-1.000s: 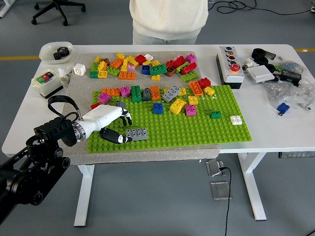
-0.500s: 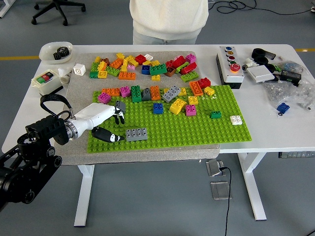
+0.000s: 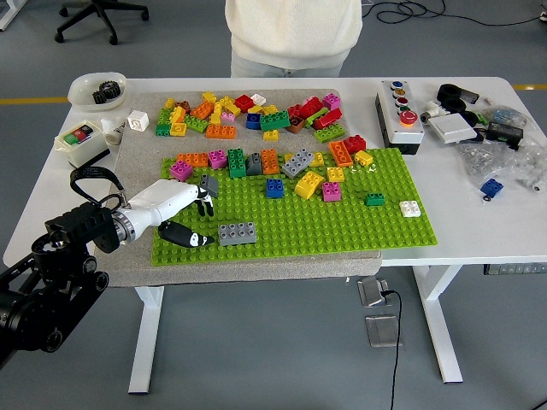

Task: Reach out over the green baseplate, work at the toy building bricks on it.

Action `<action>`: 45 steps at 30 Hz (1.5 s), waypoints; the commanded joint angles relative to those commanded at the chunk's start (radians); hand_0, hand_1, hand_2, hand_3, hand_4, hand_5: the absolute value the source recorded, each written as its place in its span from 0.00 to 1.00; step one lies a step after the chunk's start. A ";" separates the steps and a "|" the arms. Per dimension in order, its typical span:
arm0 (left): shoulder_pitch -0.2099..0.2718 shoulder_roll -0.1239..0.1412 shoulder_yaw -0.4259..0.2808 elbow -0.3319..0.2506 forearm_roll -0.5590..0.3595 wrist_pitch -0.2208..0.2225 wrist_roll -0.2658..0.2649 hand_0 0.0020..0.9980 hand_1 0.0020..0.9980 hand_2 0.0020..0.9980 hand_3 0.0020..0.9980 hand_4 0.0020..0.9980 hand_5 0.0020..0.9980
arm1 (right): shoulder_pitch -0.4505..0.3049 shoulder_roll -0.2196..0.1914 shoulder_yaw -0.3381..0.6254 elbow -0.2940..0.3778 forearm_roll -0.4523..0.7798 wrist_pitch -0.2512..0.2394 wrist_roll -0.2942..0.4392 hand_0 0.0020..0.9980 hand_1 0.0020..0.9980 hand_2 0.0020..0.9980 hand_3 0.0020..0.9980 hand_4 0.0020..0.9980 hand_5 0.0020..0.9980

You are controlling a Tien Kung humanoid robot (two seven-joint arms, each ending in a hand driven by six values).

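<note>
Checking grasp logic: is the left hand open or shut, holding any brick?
Open. The left hand has its fingers spread over the green baseplate, thumb tip beside the gray brick, grasping nothing.

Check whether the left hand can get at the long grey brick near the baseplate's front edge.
Probably yes: the left hand sits open just left of the grey brick, with only bare green baseplate between them.

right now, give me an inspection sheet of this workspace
surface: white table with a grey mat under the green baseplate
job's things: grey brick alone near the baseplate's front left; mixed bricks along its far edge; loose brick pile on the mat behind
clutter: button box, switch box, white bowl, bagged parts
hands: left hand open over the baseplate's left end, beside the grey brick; right not in view
cables: floor cable under the table
surroundings: person at the far side; office chair
</note>
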 joint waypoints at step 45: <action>-0.019 -0.034 -0.005 0.009 0.000 -0.008 0.006 0.79 0.69 0.56 0.55 0.84 0.34 | 0.005 -0.001 -0.001 0.000 0.004 0.000 0.001 0.73 0.61 0.62 0.52 0.72 0.53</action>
